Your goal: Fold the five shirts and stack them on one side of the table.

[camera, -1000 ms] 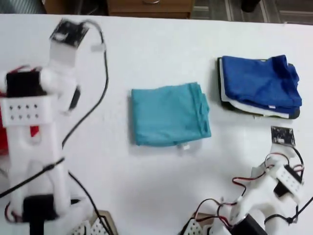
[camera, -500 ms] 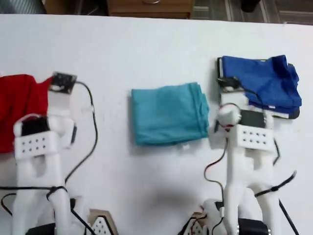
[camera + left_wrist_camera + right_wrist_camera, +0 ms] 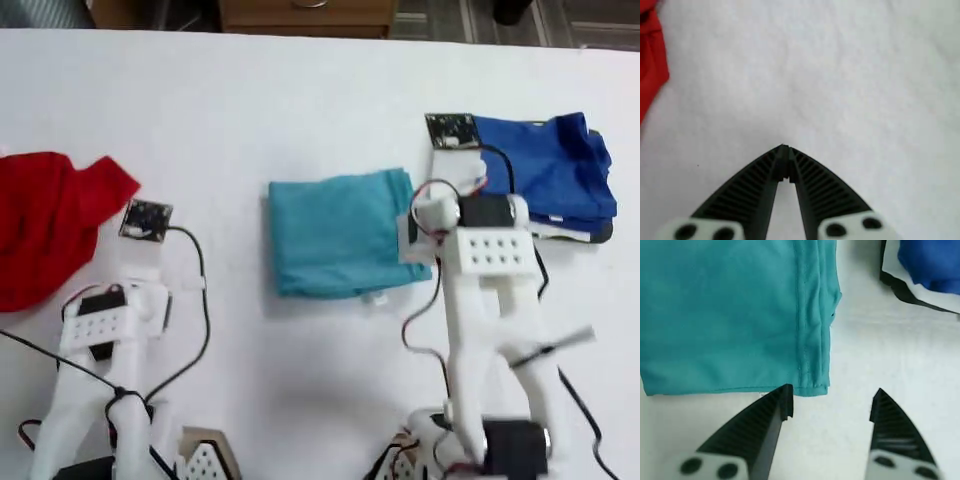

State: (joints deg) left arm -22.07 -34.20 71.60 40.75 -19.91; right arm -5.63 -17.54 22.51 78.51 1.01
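In 1 s the right gripper (image 3: 832,394), jaws spread, was brought to the teal shirt (image 3: 345,232); the left gripper (image 3: 785,150), clenched empty, was withdrawn from the red shirt (image 3: 45,225). Stacking seemed imminent.

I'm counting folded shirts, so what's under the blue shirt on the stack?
Beneath the blue shirt, a white layer and a dark layer peek out at its edge. It covers the rest, so the number of garments underneath cannot be told.

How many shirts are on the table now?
5: a crumpled red shirt at far left, a folded teal shirt in the middle, and, stacked at right, a blue shirt over a white layer and a black layer; more may hide inside.
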